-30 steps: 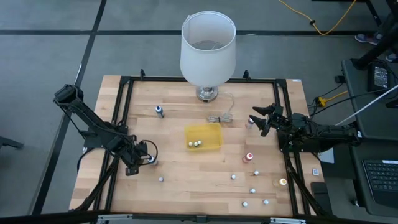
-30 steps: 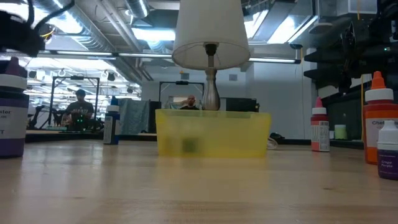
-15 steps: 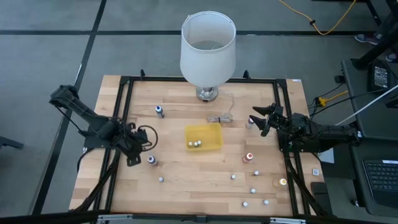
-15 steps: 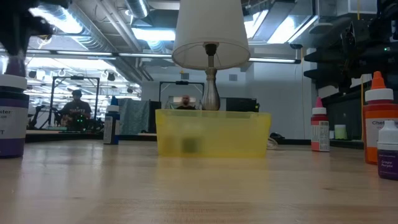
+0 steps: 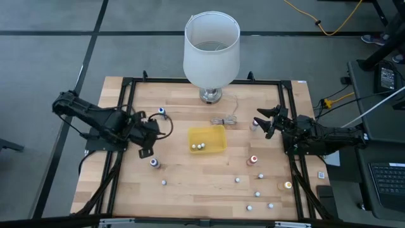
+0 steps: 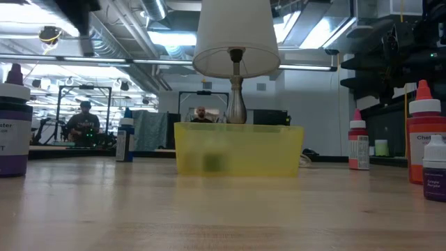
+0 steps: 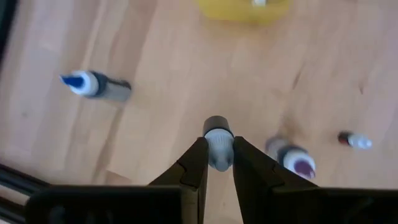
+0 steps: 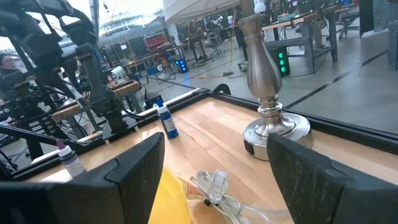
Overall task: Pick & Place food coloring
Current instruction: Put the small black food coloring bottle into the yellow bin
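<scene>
Small food coloring bottles stand scattered on the wooden table: a blue-topped one, a purple one, a red-topped one and several along the near right. The yellow tray holds a few small bottles. My left gripper hangs above the table, left of the tray, shut on a tiny white-capped bottle. My right gripper waits open at the right edge, fingers level, with nothing between them. My left gripper pinches the tiny bottle's white cap between its two fingers. The fingers slant steeply down from the table's left side. The bottle's dark end sticks out past the fingertips. The bottle is lifted clear of the table.
A big white lampshade on a metal foot stands at the far edge, with a coiled cord and plug in front of it. A black frame runs round the table. People show in the room beyond.
My left gripper, shut the whole time, has risen and swung from the near left toward the far edge and the tray, tipping to a less steep slant. The purple bottle it left behind stays standing on the table. My right arm has kept still.
</scene>
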Controlling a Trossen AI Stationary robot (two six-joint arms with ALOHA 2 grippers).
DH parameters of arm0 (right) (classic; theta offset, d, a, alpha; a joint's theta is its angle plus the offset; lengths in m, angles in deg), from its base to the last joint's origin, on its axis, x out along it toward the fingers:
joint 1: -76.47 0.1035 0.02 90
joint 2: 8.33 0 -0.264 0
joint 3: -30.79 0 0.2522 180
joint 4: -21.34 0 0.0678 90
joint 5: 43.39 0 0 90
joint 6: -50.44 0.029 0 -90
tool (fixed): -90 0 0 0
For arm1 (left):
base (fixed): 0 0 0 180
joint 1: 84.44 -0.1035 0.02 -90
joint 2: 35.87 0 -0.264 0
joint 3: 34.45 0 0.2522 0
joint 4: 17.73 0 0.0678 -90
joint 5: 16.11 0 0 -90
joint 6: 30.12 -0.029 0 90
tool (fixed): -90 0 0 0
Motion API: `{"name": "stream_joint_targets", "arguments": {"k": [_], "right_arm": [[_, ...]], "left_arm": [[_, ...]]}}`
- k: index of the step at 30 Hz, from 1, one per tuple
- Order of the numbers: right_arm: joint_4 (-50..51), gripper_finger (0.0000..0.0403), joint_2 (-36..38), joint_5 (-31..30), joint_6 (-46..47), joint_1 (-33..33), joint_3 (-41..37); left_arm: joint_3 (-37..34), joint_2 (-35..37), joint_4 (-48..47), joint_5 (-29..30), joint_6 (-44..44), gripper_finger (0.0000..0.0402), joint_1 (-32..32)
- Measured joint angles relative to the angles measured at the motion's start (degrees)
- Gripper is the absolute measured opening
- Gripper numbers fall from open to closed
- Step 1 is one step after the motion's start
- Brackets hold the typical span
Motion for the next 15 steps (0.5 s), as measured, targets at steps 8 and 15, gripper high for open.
{"name": "stream_joint_targets", "arguments": {"k": [8,15], "right_arm": [[0.0,0.0283,0.0,0.0,0.0,0.0,0.0],[0.0,0.0283,0.0,0.0,0.0,0.0,0.0]], "left_arm": [[9.5,-11.6,0.0,0.3,-6.8,0.0052,-6.1],[20.2,-23.7,0.3,0.3,-11.7,0.0052,-10.9]]}}
